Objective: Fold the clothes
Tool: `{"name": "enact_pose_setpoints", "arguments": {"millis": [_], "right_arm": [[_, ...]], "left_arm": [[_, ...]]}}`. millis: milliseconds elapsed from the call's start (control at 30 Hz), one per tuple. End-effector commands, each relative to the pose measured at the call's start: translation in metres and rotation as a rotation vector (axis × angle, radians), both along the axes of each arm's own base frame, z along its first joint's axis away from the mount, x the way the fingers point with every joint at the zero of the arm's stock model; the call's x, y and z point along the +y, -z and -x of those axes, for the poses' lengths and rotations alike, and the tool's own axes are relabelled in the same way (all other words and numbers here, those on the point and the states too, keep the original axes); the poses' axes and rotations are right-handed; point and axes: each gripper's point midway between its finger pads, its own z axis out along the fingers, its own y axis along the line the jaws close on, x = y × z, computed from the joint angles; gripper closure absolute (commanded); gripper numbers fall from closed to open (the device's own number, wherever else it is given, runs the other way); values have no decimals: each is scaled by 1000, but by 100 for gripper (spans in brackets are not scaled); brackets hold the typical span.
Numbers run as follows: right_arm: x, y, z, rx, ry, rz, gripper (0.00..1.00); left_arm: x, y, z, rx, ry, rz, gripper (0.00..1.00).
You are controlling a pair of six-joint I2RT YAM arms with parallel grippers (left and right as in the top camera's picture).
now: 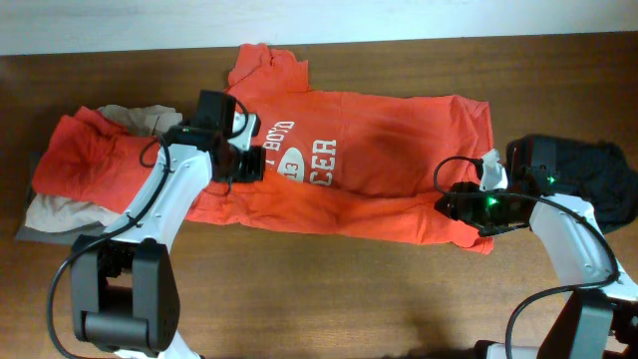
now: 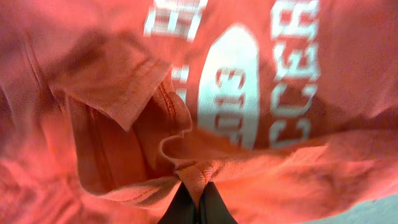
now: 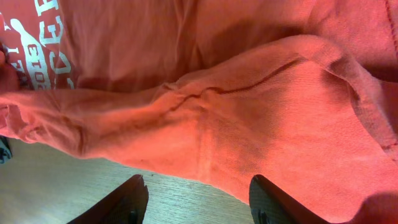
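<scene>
Pinched orange-red cloth sits in the left gripper, jaws clenched on a fold of the T-shirt lying chest-up across the brown wooden desk. Jaws of the right gripper stand released astride its edge; a first fold seems underway, and next they must clench before lifting.

Overhead: L tool + its arm cover the start of the lettering on the shirt. Only "BOYD", "CER" and "13" are legible, and the small print is too tiny to read. L wrist: fingers cut off by bottom edge, tips pressed together on a fold; cloth nearest lens blurred; letters clipped at top. R wrist: fingers clipped at bottom; shirt runs off the other edges. Dark cloth behind R tool is partly under the arm. Beige cloth behind L tool is mostly buried.
</scene>
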Motion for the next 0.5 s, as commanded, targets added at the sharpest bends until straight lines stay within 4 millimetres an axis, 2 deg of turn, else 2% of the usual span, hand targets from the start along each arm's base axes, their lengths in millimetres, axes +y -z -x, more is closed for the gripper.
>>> {"name": "enact_pose_setpoints", "arguments": {"millis": [0, 133, 167, 233, 300, 467], "right_arm": [[0, -11, -5, -45, -15, 1, 42], [0, -11, -5, -45, -15, 1, 42], [0, -11, -5, -44, -15, 1, 42], [0, -11, -5, -42, -15, 0, 42], [0, -11, -5, -42, -15, 0, 42], [1, -10, -1, -25, -15, -3, 42]], "left_arm": [[-9, -17, -15, -68, 2, 38, 99], [-19, -23, -26, -125, 16, 51, 99], [-22, -24, -26, -130, 25, 52, 93], [-27, -23, -26, -138, 35, 43, 60], [-23, -22, -32, -164, 21, -9, 45], [-6, -22, -40, -202, -13, -108, 42]]}}
